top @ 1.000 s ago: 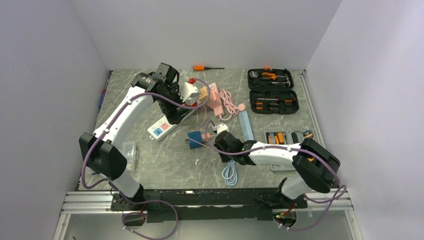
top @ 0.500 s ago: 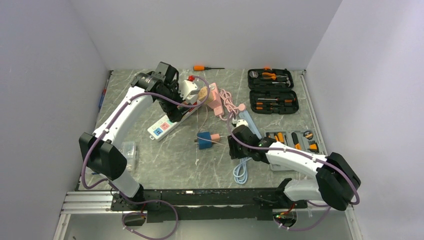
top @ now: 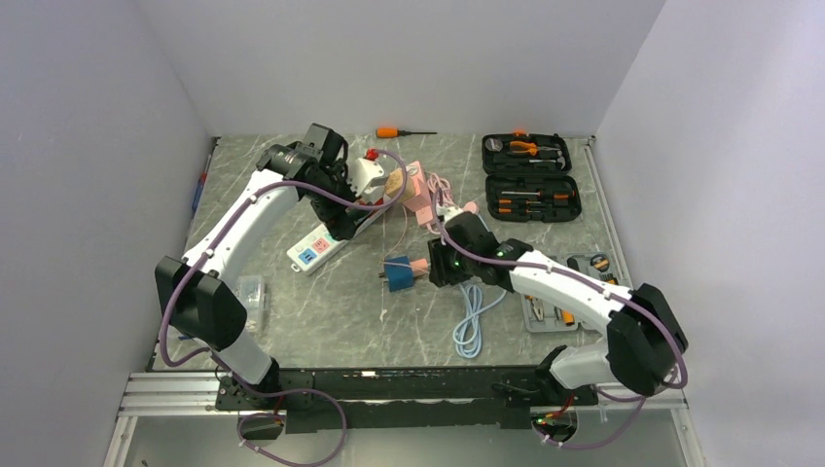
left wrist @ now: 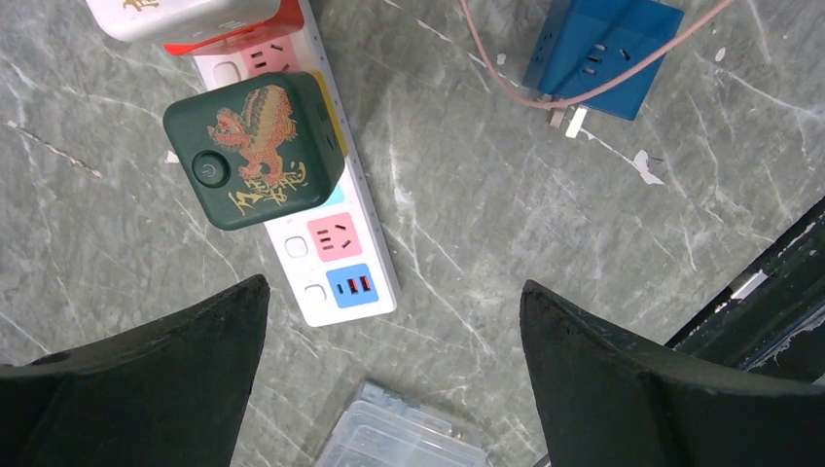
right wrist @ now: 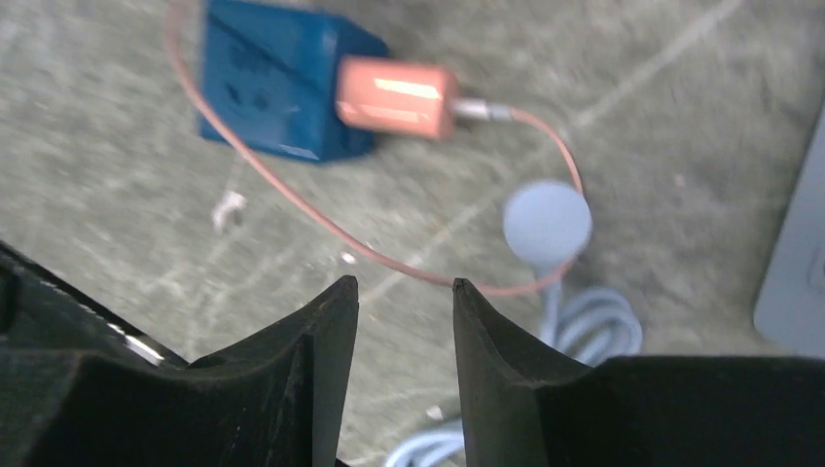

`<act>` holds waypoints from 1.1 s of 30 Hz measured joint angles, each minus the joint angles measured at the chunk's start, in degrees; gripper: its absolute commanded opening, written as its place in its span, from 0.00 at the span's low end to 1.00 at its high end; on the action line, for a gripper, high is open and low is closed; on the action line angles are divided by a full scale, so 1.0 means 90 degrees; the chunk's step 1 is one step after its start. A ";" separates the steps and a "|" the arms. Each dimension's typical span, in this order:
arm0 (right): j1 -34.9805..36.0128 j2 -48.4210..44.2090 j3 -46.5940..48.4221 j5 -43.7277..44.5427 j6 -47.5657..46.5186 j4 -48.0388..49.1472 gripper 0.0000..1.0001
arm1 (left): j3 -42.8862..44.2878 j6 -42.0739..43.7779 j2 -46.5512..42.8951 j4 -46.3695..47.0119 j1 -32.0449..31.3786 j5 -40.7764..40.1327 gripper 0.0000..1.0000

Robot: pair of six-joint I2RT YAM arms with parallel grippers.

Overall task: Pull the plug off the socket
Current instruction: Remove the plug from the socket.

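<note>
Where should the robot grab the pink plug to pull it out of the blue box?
Grip the pink plug by its blocky body, one finger on each long side, coming down from above. It lies sideways, sticking out of the blue socket cube, and only a thin cord leaves its other end, so the body is probably the firmest part.

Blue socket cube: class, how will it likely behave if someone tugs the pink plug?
The blue socket cube lies unheld, so it would probably slide with the pink plug. Flat sides: unlikely to roll. Small, so probably light.
</note>
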 measured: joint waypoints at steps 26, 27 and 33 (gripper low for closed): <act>-0.0442 0.1141 0.1401 0.0848 -0.0551 0.0440 0.64 | -0.0250 -0.0005 -0.0146 0.0058 0.0233 0.0129 0.99; -0.0454 0.0729 0.1214 0.0848 -0.0534 0.0464 0.64 | -0.0250 -0.0002 -0.0143 0.0044 0.0233 0.0180 0.99; -0.0464 -0.0406 0.0362 0.0743 -0.0362 0.0585 0.60 | -0.0240 -0.0002 -0.0136 -0.0032 0.0233 0.0510 0.99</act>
